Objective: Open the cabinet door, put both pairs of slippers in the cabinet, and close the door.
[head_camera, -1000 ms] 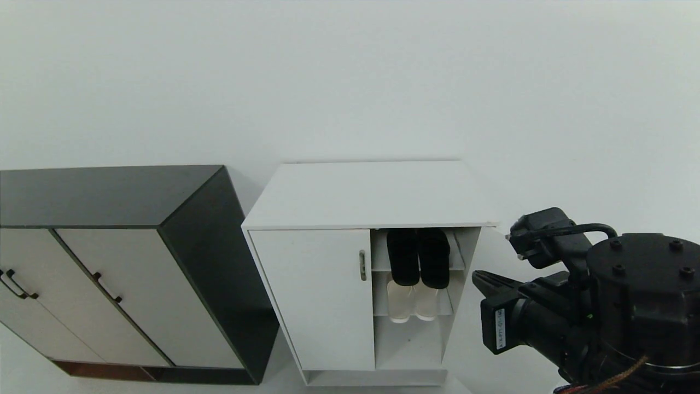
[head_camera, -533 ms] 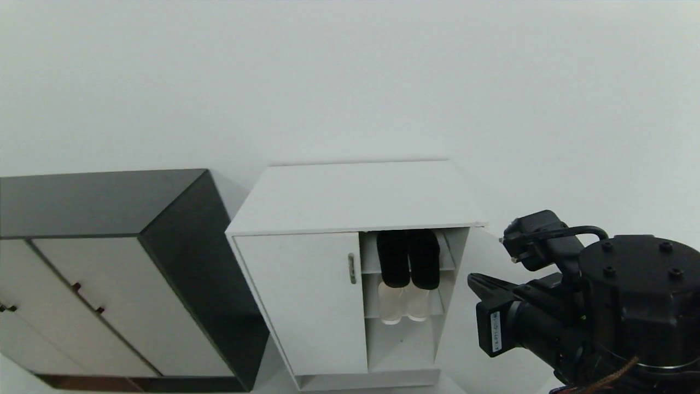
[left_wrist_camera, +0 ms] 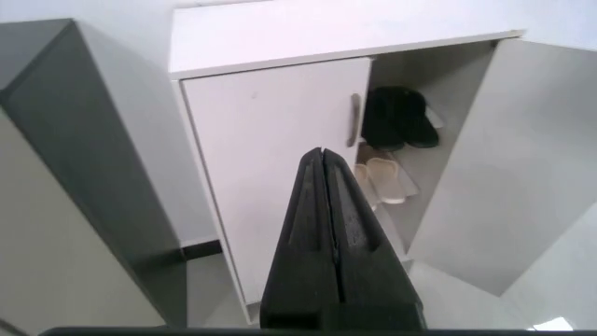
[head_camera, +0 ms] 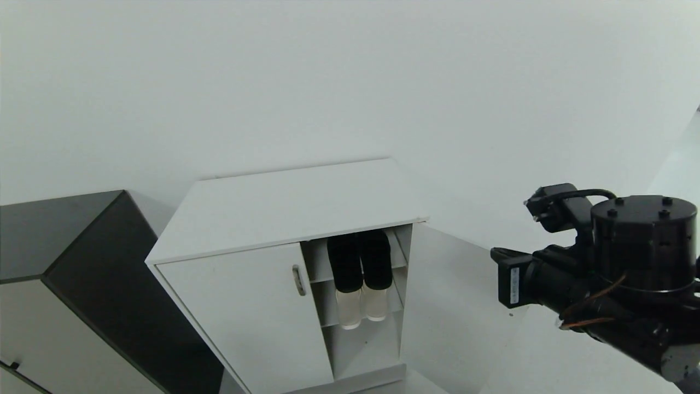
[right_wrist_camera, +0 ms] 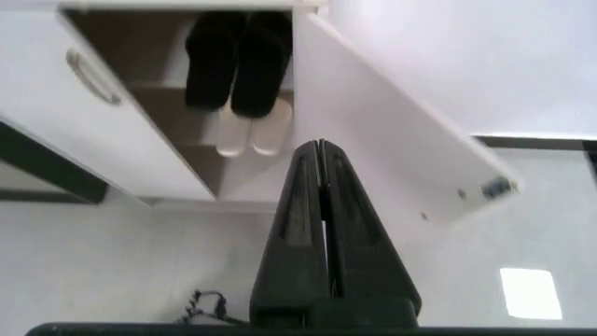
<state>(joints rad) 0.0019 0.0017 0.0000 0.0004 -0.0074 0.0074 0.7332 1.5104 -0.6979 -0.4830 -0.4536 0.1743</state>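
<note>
Both claws are pinched together on nothing: left gripper (left_wrist_camera: 322,154), right gripper (right_wrist_camera: 320,146). Cabinet (head_camera: 284,205) sits lower centre of the head view with its right door (right_wrist_camera: 401,140) swung open. Black slippers (head_camera: 359,262) are on the upper shelf, pale slippers (head_camera: 361,306) on the one below. I'd say only closing is left. Right wrist view adds the door's hinge plate (right_wrist_camera: 497,188), and head view adds the dark cabinet (head_camera: 98,262) at lower left.

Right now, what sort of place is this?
Probably an indoor entryway-style test setup: a white cabinet with black slippers and white slippers on its shelves, a dark cabinet beside it, plain white wall behind.
</note>
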